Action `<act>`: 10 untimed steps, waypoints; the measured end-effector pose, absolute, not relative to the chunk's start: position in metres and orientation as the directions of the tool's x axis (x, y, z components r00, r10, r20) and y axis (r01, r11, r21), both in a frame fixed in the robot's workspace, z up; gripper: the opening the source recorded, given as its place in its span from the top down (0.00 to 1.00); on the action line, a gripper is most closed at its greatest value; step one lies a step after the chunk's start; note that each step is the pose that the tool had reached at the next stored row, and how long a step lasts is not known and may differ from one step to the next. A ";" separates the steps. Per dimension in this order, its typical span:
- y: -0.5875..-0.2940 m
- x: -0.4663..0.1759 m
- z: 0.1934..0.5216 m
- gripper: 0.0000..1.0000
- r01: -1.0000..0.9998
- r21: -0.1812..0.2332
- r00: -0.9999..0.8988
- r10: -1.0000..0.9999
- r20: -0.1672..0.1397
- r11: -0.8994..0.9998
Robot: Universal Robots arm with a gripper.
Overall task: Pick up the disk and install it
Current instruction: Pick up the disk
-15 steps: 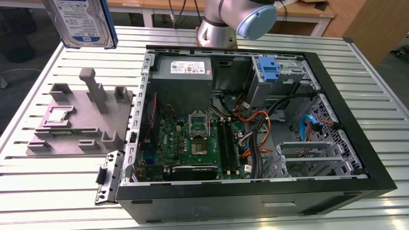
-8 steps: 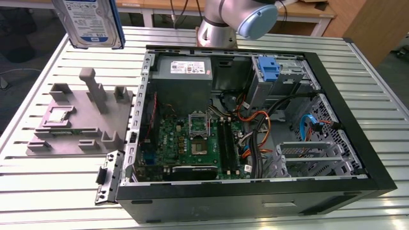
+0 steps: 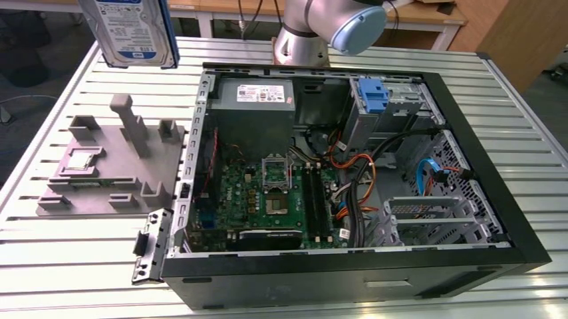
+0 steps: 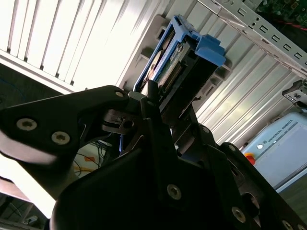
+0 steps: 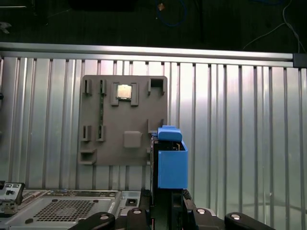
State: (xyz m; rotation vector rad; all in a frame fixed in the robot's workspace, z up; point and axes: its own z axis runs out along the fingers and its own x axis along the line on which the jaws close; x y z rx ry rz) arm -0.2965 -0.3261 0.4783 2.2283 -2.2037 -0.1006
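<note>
The pick-up half of the job looks done. The disk (image 3: 132,30) hangs in the air at the exterior view's top left, label side out and standing on edge, clear of the slatted counter (image 3: 80,256) and above the far end of the grey holder (image 3: 106,166) that lies there. In both wrist views the claw (image 4: 168,103) is clamped on it, black fingers pressed to either side of the drive with its blue carrier rails sticking out beyond them.

In the first wrist view the disk (image 5: 171,165) sits over the edge of the grey holder (image 5: 122,120), with bare counter (image 5: 240,120) beside it. The holder's slots around that edge look empty (a small square chip and a thin green strip occupy others).

The install half, by my reading, is all left to do. The disk is outside the walls of the open computer case (image 3: 497,219), on the exterior view's left of it, and touches no part of it. Inside the case a blue bracket (image 3: 373,96) sits at the far end, and a metal drive cage (image 3: 426,216) at the near right appears unfilled; which of these places the disk belongs in I cannot tell.
</note>
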 end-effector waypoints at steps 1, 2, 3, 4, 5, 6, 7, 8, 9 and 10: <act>-0.327 -0.296 0.478 0.65 -0.999 0.050 0.010 -0.999 -0.041 -0.012; -0.327 -0.296 0.478 0.65 -0.999 0.049 0.010 -0.999 -0.041 -0.012; -0.328 -0.296 0.478 0.65 -0.999 0.050 0.010 -0.999 -0.041 -0.012; -0.330 -0.296 0.478 0.65 -0.999 0.049 0.010 -0.999 -0.041 -0.012; -0.331 -0.296 0.478 0.65 -0.999 0.049 0.010 -0.999 -0.041 -0.012; -0.332 -0.296 0.478 0.65 -0.999 0.049 0.010 -0.999 -0.041 -0.012; -0.334 -0.296 0.478 0.65 -0.999 0.049 0.010 -0.999 -0.041 -0.012; -0.335 -0.296 0.478 0.65 -0.999 0.049 0.010 -0.999 -0.041 -0.012; -0.336 -0.296 0.478 0.65 -0.999 0.049 0.010 -0.999 -0.041 -0.012; -0.338 -0.296 0.478 0.65 -0.999 0.049 0.010 -0.999 -0.041 -0.012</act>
